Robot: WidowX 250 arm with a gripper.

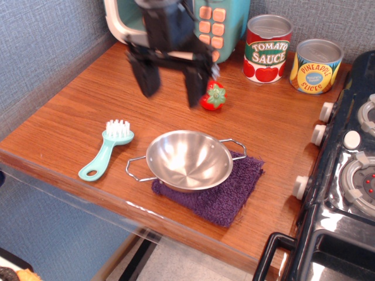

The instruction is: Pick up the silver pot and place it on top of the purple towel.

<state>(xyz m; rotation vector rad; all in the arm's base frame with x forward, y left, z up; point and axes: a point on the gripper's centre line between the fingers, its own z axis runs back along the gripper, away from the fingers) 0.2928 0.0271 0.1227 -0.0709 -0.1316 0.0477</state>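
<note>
The silver pot (pixel 188 159) is a shallow, shiny steel bowl with two thin wire loop handles. It rests upright on the purple towel (pixel 225 193), overhanging the towel's left edge. The towel lies flat near the table's front edge. My gripper (pixel 170 82) is open and empty, raised well above the table behind the pot, with its two black fingers (pixel 146 79) spread apart.
A teal dish brush (pixel 106 149) lies left of the pot. A toy strawberry (pixel 213 96) sits behind it. A tomato sauce can (pixel 268 49) and a pineapple can (pixel 315 66) stand at the back right. A toy microwave (pixel 214 17) is at the back, a black stove (pixel 345 175) at the right.
</note>
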